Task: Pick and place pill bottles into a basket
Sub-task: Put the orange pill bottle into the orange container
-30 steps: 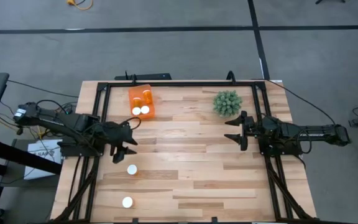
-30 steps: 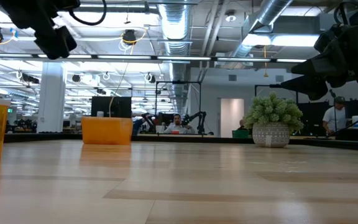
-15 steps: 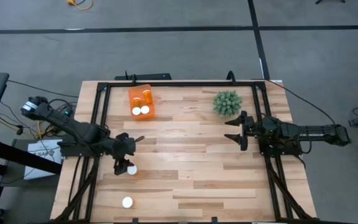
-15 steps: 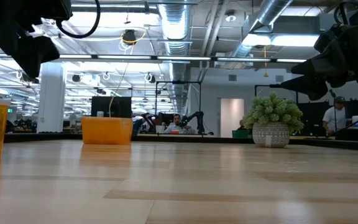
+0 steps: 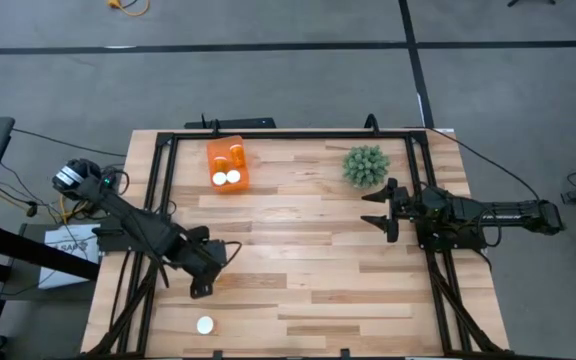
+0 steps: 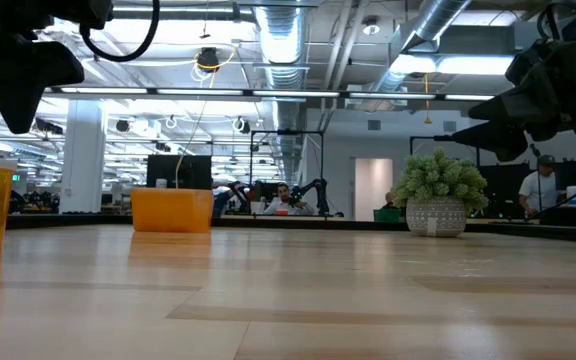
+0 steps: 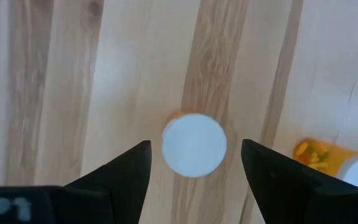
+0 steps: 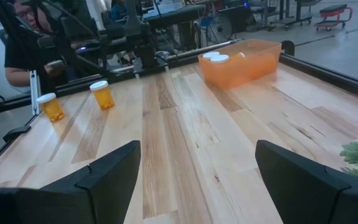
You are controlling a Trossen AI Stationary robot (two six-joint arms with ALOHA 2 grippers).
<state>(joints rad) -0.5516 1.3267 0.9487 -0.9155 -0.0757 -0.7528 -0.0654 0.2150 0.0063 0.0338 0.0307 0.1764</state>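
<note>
A pill bottle (image 7: pixel 194 144) stands upright on the table, its round white cap up. My left gripper (image 5: pixel 204 284) hangs over it, pointing down and open, one finger on either side of the cap and clear of it. The gripper hides this bottle in the high view. A second bottle (image 5: pixel 205 325) stands closer to the near edge. The orange basket (image 5: pixel 227 165) sits at the far left and holds three bottles, two capped ones (image 5: pixel 226 178) upright. My right gripper (image 5: pixel 366 208) waits open above the table's right side, pointing left.
A green spiky plant (image 5: pixel 366 165) in a pot stands at the far right, close to my right gripper. Black frame rails (image 5: pixel 164 170) run along the table's left, right and far sides. Bare wood lies across the middle (image 5: pixel 298 250).
My left gripper has swung toward the table's near edge and come down a little, tipping from a slant to pointing nearly straight down. It now stands over the upright bottle, which it had been beside. The bottle has not moved.
</note>
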